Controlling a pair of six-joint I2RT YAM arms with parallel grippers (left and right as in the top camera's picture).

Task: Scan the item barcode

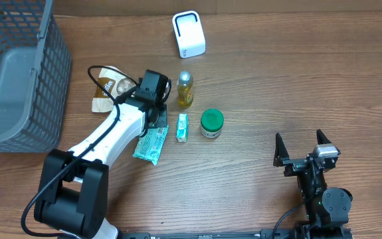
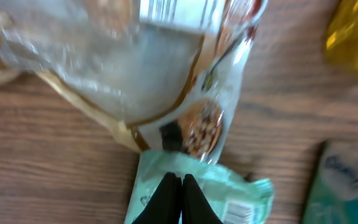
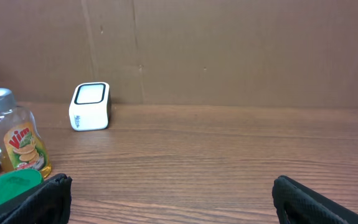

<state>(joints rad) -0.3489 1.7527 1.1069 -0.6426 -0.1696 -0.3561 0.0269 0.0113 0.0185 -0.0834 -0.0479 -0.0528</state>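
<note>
**A:** Where does the mint-green packet [image 1: 150, 146] lie?

**B:** Flat on the table, left of centre. In the overhead view its long axis runs from 1 o'clock to 7 o'clock. Its upper end lies against a clear-windowed snack bag [image 2: 166, 81].

**A:** And the tool?

**B:** The left gripper [image 1: 156, 123] is right over that upper end. Its fingers are pressed together on the packet's edge, as far as the blurred wrist view lets me judge.

**A:** Which way to the barcode scanner [image 1: 189, 34]?

**B:** It's at about 1 o'clock from the packet, well apart, past a yellow Vim bottle [image 1: 185, 89]. The packet's long axis already points roughly that way.

**A:** Which arm is nearer?

**B:** The left, clearly. The right gripper [image 1: 299, 141] sits well off at 3 o'clock, with its jaws spread wide and nothing between them. I'd expect the left arm to make the carry.
</note>
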